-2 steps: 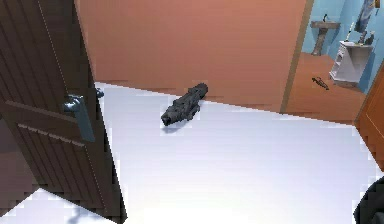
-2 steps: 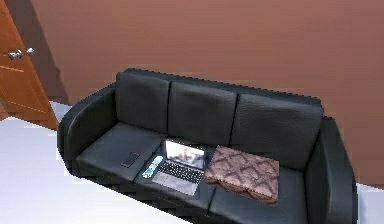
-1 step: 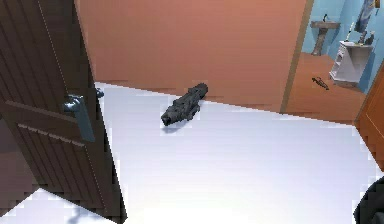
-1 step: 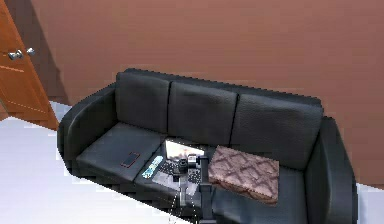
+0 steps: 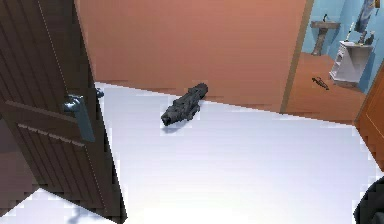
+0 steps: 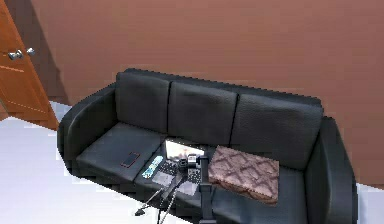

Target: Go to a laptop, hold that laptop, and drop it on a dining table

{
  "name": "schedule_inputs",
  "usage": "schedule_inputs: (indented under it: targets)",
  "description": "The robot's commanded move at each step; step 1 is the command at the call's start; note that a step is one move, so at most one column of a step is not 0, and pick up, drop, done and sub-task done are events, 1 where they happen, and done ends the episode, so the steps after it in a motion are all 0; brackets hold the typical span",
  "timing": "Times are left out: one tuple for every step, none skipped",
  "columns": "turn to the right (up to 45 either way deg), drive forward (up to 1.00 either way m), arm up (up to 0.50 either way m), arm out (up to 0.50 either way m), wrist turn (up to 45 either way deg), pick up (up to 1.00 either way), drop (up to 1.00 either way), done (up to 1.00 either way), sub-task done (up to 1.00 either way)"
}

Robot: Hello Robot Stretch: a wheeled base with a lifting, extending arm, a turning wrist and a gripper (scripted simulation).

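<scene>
1. Your jaws sit at the far end of the arm [image 6: 207,204], low in front of the black sofa [image 6: 280,125]. You cannot tell how wide they stand, nor whether they hold anything.
2. What looks like the laptop [image 6: 182,150], a pale flat panel, lies on the sofa seat just beyond the jaws.
3. Left of the jaws, a small teal-and-white item [image 6: 152,167] and a slim dark bar [image 6: 130,158] lie on the same seat.
4. Right of the jaws, near the arm, a brown patterned cushion [image 6: 245,172] lies flat.
5. In your forward view, a dark object [image 5: 185,105] lies on pale floor beside a brown door [image 5: 45,100].
</scene>
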Motion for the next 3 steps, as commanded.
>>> schedule_inputs:
  targets:
    - [0.0, 0.0, 0.0, 0.0, 45.0, 0.0, 0.0, 0.0, 0.0]
    - [0.0, 0.0, 0.0, 0.0, 45.0, 0.0, 0.0, 0.0, 0.0]
    - [0.0, 0.0, 0.0, 0.0, 45.0, 0.0, 0.0, 0.0, 0.0]
